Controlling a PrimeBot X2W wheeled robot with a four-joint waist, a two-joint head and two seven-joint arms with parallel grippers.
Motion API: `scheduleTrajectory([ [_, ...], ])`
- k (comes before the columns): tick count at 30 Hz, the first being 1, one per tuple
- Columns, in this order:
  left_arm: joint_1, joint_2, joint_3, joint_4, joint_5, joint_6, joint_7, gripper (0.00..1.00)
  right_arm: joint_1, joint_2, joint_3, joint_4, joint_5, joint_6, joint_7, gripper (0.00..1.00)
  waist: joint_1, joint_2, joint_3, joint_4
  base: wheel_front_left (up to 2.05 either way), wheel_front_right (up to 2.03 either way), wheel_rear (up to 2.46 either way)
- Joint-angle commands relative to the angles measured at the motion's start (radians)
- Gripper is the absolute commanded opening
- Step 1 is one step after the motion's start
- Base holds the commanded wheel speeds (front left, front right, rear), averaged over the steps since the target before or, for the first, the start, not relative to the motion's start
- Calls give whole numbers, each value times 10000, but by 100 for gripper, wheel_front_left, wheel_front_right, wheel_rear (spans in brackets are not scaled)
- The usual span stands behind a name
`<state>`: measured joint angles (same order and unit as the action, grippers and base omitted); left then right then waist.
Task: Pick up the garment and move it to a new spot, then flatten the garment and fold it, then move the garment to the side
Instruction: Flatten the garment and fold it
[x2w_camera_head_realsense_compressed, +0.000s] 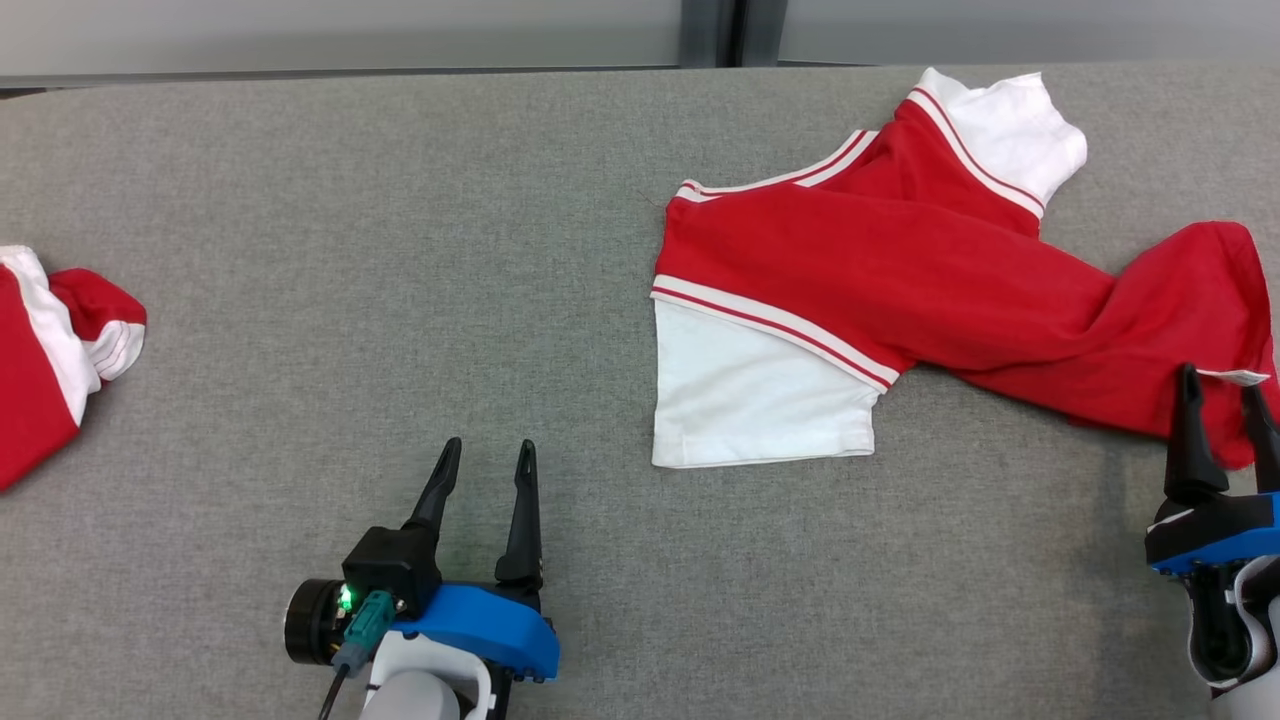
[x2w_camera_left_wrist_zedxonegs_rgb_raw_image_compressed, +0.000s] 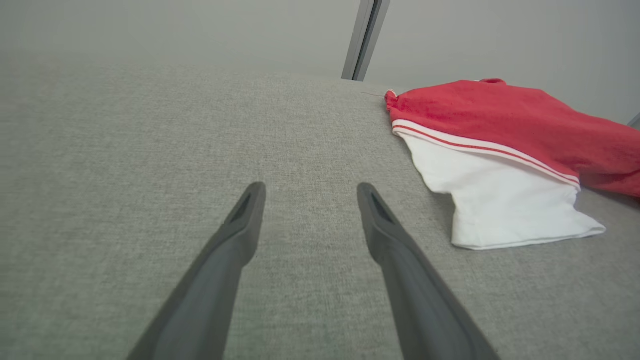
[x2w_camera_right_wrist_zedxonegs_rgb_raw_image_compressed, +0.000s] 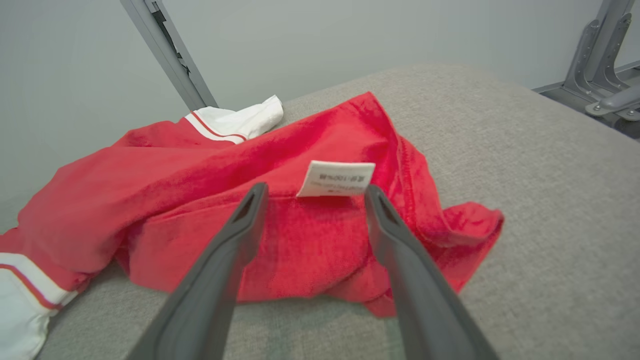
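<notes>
Garment (x2w_camera_head_realsense_compressed: 900, 270), red with white striped sleeves, lies rumpled on the gray fabric table (x2w_camera_head_realsense_compressed: 400, 250), upper right of the head view. One white sleeve lies flat toward centre frame, the other at the top.

Right gripper (x2w_camera_head_realsense_compressed: 1218, 382), lower right edge: fingers spread, nothing clamped. The tips sit over the garment's red hem, just beside a white label (x2w_camera_right_wrist_zedxonegs_rgb_raw_image_compressed: 336, 178).

Left gripper (x2w_camera_head_realsense_compressed: 490, 445), bottom, left of centre: fingers apart, empty, over bare table, well apart from the garment.

Second red-and-white cloth (x2w_camera_head_realsense_compressed: 50, 350) at the left edge.
</notes>
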<state>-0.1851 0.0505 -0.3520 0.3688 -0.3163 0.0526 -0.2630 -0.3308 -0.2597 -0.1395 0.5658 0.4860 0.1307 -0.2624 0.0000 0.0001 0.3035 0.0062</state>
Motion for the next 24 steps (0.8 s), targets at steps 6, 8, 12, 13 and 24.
scheduleTrajectory([
  [6,87,-5,65,-17,-7,3,-27,100,-301,209,-390,118,38,2,-31,100,0,-1,-38,90,0,0,0],
  [8,74,-5,28,-48,-43,31,-27,100,-370,272,-512,174,-102,2,-31,100,0,-1,-29,95,0,0,0],
  [12,-1,-5,-17,-75,-76,60,-27,100,-495,397,-612,297,-321,2,-31,0,0,-1,-27,102,0,0,0],
  [13,-10,-5,-12,-76,-58,68,-27,100,-532,426,-659,308,-348,2,-33,0,0,-1,-39,95,0,0,0],
  [24,605,-5,286,136,-202,-111,-27,100,601,768,-616,-1844,-941,2,-32,0,0,-1,-1358,-416,0,0,0],
])
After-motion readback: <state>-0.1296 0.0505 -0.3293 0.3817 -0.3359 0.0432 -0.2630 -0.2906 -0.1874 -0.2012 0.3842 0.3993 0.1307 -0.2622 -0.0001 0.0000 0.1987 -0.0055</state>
